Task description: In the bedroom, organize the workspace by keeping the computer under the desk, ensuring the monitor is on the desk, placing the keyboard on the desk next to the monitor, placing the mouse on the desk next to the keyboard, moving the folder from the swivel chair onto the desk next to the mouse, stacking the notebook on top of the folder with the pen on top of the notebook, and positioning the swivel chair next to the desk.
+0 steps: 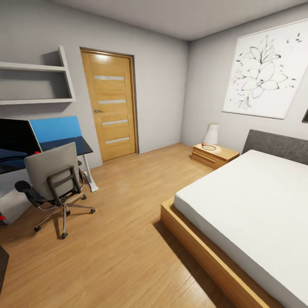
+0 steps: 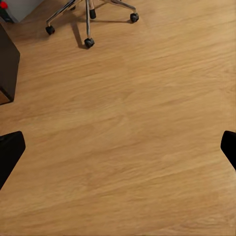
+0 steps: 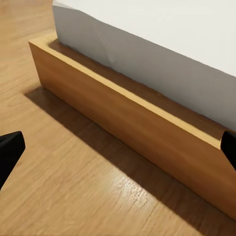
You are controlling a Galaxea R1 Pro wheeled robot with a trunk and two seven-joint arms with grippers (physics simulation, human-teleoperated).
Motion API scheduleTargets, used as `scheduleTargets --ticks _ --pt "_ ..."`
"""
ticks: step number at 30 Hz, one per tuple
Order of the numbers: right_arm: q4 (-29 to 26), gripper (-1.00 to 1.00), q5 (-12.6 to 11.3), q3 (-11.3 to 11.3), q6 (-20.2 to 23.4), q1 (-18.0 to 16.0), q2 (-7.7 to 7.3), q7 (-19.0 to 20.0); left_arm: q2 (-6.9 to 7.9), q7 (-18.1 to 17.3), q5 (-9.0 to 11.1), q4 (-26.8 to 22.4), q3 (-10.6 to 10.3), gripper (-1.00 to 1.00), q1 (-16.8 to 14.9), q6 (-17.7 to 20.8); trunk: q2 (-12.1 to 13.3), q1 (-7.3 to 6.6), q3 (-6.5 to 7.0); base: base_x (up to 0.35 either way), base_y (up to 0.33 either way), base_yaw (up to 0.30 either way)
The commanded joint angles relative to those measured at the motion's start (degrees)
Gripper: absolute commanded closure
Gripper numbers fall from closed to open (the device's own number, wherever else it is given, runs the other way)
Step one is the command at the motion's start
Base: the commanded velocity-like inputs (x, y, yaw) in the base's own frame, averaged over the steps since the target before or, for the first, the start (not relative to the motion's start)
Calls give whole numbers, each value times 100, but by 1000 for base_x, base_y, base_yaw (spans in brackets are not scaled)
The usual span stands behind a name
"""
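Note:
The swivel chair stands on the wood floor in front of the black-topped desk, its grey back turned to me and hiding the seat. The monitor rests on the desk at the far left. The light grey computer sits on the floor at the left edge, low beside the chair. My left gripper hangs open over bare floor, with the chair's castors ahead of it. My right gripper is open above the floor by the bed frame. Keyboard, mouse, folder, notebook and pen are out of view.
A large bed on a wooden frame fills the right side. A nightstand with a lamp stands by its head. A closed wooden door is in the far wall. A dark cabinet corner sits close at my left.

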Motion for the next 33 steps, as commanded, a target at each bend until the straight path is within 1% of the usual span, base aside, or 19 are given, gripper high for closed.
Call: scheduleTargets --ticks 1,3,6,8,14,24,28,33 --pt "35 -100 28 29 -15 -3 22 28 30 -78 45 24 49 -100 2 20 -3 2 -5 56 5 0" --pt "76 -100 28 25 -15 -3 51 1 -22 -142 53 88 50 -100 2 56 -3 2 -5 197 39 0" --pt "76 -100 28 25 -15 -3 51 1 -22 -238 53 175 50 -100 2 56 -3 2 -5 210 43 0" --pt "77 -100 28 10 -14 -3 62 -17 -60 -195 54 108 52 -100 2 -9 -3 2 -5 262 55 0" --pt "77 -100 20 -2 -9 -3 45 -26 -13 -26 50 79 46 -100 2 -66 -3 2 -5 302 24 0" --pt "77 -100 28 6 -9 -3 52 -29 -11 -21 46 81 39 -100 2 -68 -3 2 -5 285 0 4" --pt "77 -100 28 6 -9 -3 52 -29 -10 -19 46 82 39 -100 2 -67 -3 2 -5 63 0 160" --pt "77 -100 28 6 -9 -3 54 -37 -9 -9 51 83 44 -100 2 -66 -3 2 -5 27 0 252"
